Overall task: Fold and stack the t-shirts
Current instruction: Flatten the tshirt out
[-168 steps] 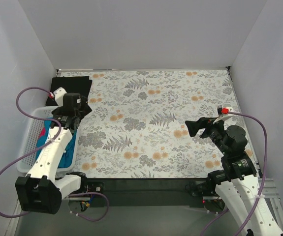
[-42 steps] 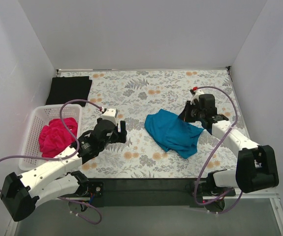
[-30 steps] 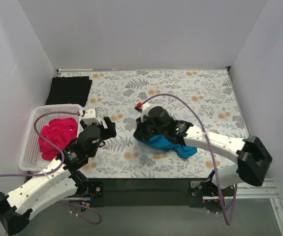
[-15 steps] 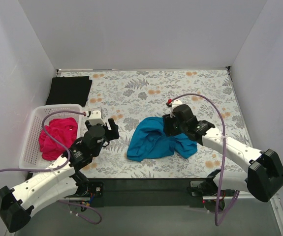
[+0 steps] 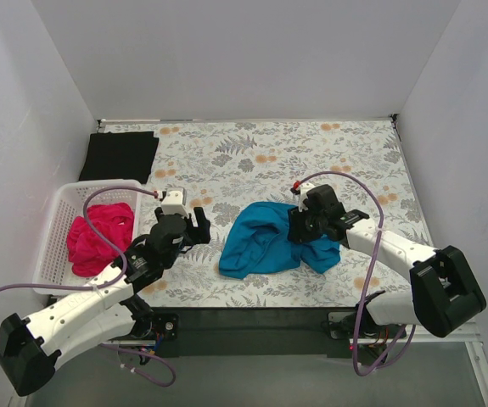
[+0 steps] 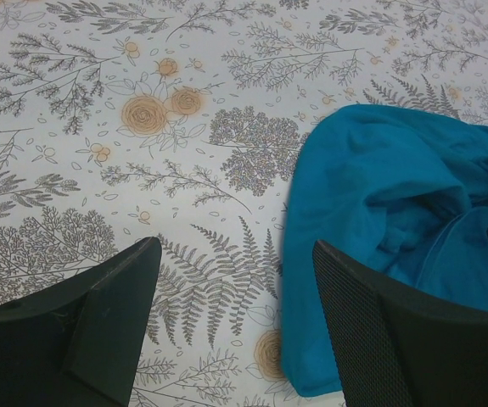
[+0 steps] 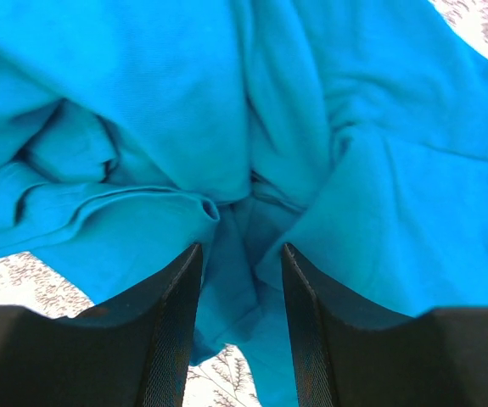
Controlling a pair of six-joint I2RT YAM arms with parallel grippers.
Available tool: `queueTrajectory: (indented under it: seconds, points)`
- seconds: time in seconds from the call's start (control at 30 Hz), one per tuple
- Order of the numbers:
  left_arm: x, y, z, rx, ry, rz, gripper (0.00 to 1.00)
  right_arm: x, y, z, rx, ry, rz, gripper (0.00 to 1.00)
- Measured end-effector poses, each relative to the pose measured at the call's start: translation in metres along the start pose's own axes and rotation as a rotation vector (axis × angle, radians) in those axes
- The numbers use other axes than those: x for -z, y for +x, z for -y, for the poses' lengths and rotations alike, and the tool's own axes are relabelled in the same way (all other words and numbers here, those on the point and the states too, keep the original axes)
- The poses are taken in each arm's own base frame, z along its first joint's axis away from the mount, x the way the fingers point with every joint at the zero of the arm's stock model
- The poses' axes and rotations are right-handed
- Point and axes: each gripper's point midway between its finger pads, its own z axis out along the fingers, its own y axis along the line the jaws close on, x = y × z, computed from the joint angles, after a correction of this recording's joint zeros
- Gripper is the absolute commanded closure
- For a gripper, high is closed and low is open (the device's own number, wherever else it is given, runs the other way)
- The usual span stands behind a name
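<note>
The teal-blue t-shirt (image 5: 265, 244) lies crumpled on the floral covering, in the middle near the front. My right gripper (image 5: 298, 229) is low over its right part. In the right wrist view that gripper (image 7: 241, 284) stands open, its fingers either side of a crease in the teal cloth (image 7: 142, 102). My left gripper (image 5: 198, 226) hovers open just left of the shirt, and the shirt's left edge (image 6: 371, 220) runs under its right finger (image 6: 396, 331). The magenta-pink t-shirt (image 5: 98, 237) sits bunched in the basket. The black t-shirt (image 5: 123, 155) lies flat at the back left corner.
A white mesh basket (image 5: 57, 222) stands at the left edge of the table. White walls close in the back and both sides. The right arm's purple cable (image 5: 371, 246) loops above the table at the right.
The right gripper opened, letting go of the teal-blue shirt, then drew back right and came down over it. The shirt has spread leftward. The left gripper has edged toward it.
</note>
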Motion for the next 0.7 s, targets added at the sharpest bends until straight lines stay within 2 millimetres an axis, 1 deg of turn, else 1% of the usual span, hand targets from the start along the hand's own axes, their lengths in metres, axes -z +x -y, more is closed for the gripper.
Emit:
queueTrajectory:
  seconds: [0.2,0.3,0.47,0.7]
  points:
    - [-0.001,0.002,0.001,-0.008,0.005,-0.012,0.29,0.0,-0.006,-0.009,0.018,-0.051,0.018,0.52]
    - [-0.002,0.004,0.002,-0.011,0.006,-0.018,0.29,-0.005,-0.006,-0.011,0.019,-0.066,0.015,0.53]
    - [-0.002,0.004,0.001,-0.011,0.004,-0.018,0.29,-0.009,-0.003,-0.016,0.022,-0.1,-0.003,0.6]
    - [-0.003,0.005,0.001,-0.016,0.002,-0.023,0.29,-0.009,-0.003,-0.038,0.066,-0.178,-0.007,0.59]
